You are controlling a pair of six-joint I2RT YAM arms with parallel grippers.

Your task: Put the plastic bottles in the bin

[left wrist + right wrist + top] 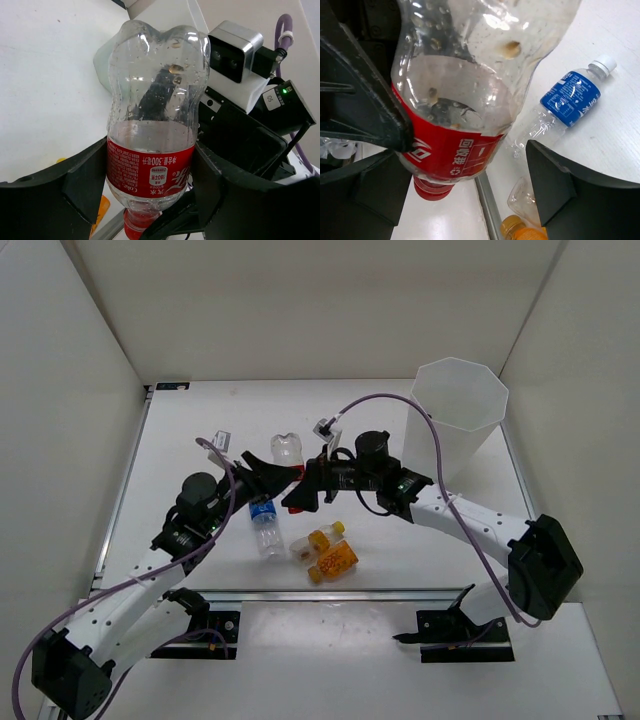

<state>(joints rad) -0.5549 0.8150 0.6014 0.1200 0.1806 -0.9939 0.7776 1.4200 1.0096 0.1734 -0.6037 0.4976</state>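
My left gripper (272,476) is shut on a clear bottle with a red label (288,452) and holds it above the table, red cap down. In the left wrist view the label (150,167) sits tight between both fingers. My right gripper (306,490) is open. Its fingers straddle the same bottle (455,145), and the right finger (570,185) stands clear of it. A blue-labelled bottle (265,525) lies on the table, also in the right wrist view (570,97). Two orange bottles (333,560) lie near the front edge. The white bin (458,410) stands at the back right. No green or dark-labelled bottle shows.
One of the two orange bottles has a clear end. The metal front rail (330,592) runs just below them. White walls enclose the table on three sides. The right arm's purple cable (400,405) arcs in front of the bin.
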